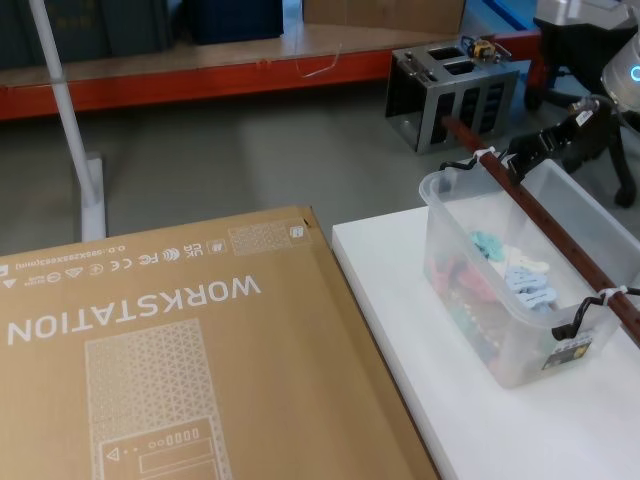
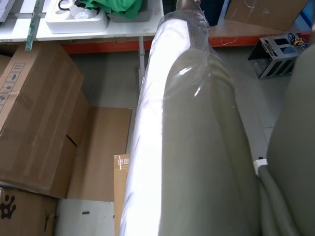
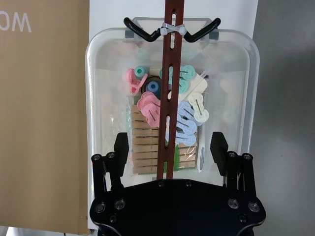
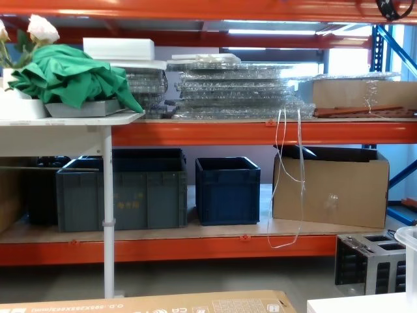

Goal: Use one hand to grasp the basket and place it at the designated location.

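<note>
The basket, a clear plastic tub, stands on the white table toward its far right corner, with one short end close to the table's far edge and its long sides running about parallel to the table's side edges. Its reddish-brown bar handle runs lengthwise over the open top and juts past both short ends, tied with white ties to a black fitting at each end. Pink, pale blue, teal and cream pegs lie heaped inside over a row of wooden ones. The right gripper hovers over the far end of the basket, its two black fingers spread wide, one on each side of the bar and both clear of it. In the right wrist view the bar passes midway between them, untouched. A large cardboard box printed WORKSTATION lies flat against the table's left edge. Beyond the table's far edge a grey metal rack stands on the floor.
</note>
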`<control>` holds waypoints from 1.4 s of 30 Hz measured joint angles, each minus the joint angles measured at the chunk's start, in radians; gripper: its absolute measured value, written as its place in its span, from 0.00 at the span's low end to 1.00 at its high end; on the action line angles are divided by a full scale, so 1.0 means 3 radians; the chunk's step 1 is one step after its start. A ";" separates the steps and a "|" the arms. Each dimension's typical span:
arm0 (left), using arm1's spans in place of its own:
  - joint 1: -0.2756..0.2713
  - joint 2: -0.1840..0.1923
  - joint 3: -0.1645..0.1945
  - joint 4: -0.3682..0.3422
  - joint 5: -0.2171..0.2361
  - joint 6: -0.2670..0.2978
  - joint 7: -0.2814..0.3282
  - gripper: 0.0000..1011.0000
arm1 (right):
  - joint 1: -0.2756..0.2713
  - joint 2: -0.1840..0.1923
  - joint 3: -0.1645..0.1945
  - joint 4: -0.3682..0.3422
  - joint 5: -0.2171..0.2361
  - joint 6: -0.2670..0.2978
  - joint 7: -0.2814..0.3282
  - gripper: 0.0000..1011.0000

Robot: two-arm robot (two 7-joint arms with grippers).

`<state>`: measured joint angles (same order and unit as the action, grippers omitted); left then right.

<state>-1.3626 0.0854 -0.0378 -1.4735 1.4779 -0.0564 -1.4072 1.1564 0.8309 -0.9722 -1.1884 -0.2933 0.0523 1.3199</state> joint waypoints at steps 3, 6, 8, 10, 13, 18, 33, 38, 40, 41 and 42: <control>0.0000 0.0000 0.0000 0.0000 0.0000 0.0000 0.0000 0.00 | 0.0000 0.0000 0.0000 0.0000 0.0000 0.0000 0.0000 0.99; 0.0000 0.0000 0.0000 0.0000 0.0000 0.0000 0.0000 0.00 | 0.0000 0.0000 0.0000 0.0000 0.0000 0.0000 0.0000 0.99; 0.0000 0.0000 0.0000 0.0000 0.0000 0.0000 0.0000 0.00 | 0.0000 0.0000 0.0000 0.0000 0.0000 0.0000 0.0000 0.99; 0.0000 0.0000 0.0000 0.0000 0.0000 0.0000 0.0000 0.00 | 0.0000 0.0000 0.0000 0.0000 0.0000 0.0000 0.0000 0.99; 0.0000 0.0000 0.0000 0.0000 0.0000 0.0000 0.0000 0.00 | 0.0000 0.0000 0.0000 0.0000 0.0000 0.0000 0.0000 0.99; 0.0000 0.0000 0.0000 0.0000 0.0000 0.0000 0.0000 0.00 | 0.0000 0.0000 0.0000 0.0000 0.0000 0.0000 0.0000 0.99; 0.0000 0.0000 0.0000 0.0000 0.0000 0.0000 0.0000 0.00 | 0.0000 0.0000 0.0000 0.0000 0.0000 0.0000 0.0000 0.99; 0.0000 0.0000 0.0000 0.0000 0.0000 0.0000 0.0000 0.00 | 0.0001 0.0004 -0.0005 -0.0006 0.0009 -0.0005 -0.0001 0.99; 0.0000 0.0000 0.0000 0.0000 0.0000 0.0000 0.0000 0.00 | 0.0001 0.0011 -0.0007 -0.0009 0.0032 -0.0020 -0.0004 0.99; 0.0000 0.0000 -0.0002 0.0000 0.0000 0.0000 0.0000 0.00 | 0.0000 0.0013 -0.0007 -0.0009 0.0041 -0.0025 -0.0004 0.99; 0.0000 0.0000 -0.0002 0.0000 0.0000 0.0000 0.0000 0.00 | -0.0002 0.0014 -0.0006 -0.0007 0.0057 -0.0030 -0.0004 0.99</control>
<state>-1.3625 0.0855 -0.0383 -1.4735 1.4779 -0.0564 -1.4072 1.1557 0.8350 -0.9741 -1.1906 -0.2761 0.0431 1.3185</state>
